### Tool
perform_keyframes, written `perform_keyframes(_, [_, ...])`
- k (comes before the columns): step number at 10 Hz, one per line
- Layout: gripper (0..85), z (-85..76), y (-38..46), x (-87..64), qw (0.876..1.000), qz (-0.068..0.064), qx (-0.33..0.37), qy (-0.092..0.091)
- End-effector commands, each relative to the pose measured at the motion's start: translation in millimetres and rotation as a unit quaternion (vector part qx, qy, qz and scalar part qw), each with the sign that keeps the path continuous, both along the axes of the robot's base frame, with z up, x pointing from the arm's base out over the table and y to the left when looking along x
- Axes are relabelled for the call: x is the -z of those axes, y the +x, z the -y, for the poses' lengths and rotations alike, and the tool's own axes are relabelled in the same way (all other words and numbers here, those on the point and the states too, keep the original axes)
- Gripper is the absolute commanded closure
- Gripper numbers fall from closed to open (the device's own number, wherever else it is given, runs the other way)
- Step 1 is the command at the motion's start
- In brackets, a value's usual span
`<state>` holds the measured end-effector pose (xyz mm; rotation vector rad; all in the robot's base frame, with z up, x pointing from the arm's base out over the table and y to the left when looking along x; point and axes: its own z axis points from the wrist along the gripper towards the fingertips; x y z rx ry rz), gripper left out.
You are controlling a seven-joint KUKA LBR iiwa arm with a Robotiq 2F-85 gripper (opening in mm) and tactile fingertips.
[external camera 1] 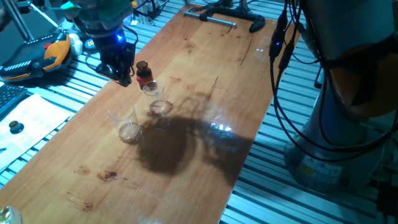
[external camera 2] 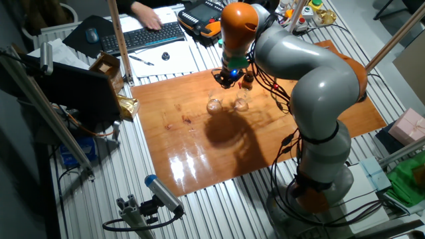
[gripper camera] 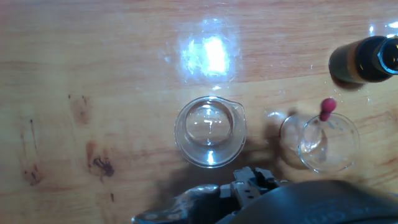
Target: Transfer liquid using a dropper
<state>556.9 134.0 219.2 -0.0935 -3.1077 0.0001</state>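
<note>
A small amber-brown bottle [external camera 1: 143,73] [gripper camera: 354,60] stands upright on the wooden table [external camera 1: 205,68], and its neck is open. Two clear glass beakers stand near it. The nearer beaker [external camera 1: 127,123] [gripper camera: 210,130] holds a thin, faintly brownish layer of liquid [external camera 1: 130,132]. Inside the other beaker [external camera 1: 155,98] [gripper camera: 322,143], beside the bottle, leans a thin rod with a pink-red tip [gripper camera: 328,106]. My gripper [external camera 1: 124,76] [external camera 2: 226,79] [gripper camera: 252,182] hovers just left of the bottle, touching nothing. Its jaws are shut.
A metal bar and stand [external camera 1: 227,18] lie at the table's far end. An orange-black device [external camera 1: 37,56] sits off the table's left edge. The keyboard [external camera 2: 143,36] and a person's hand [external camera 2: 147,14] are beyond the table. Cables [external camera 1: 280,43] hang on the right.
</note>
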Motion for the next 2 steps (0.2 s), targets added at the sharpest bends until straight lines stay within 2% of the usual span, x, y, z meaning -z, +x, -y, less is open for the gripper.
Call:
perform_keyframes(1, [84.3,0.0,0.8,1.3,1.0,0.001,0.001,0.003])
perform_keyframes(2, [84.3,-0.1,1.5,2.3,1.0,0.002,0.001,0.004])
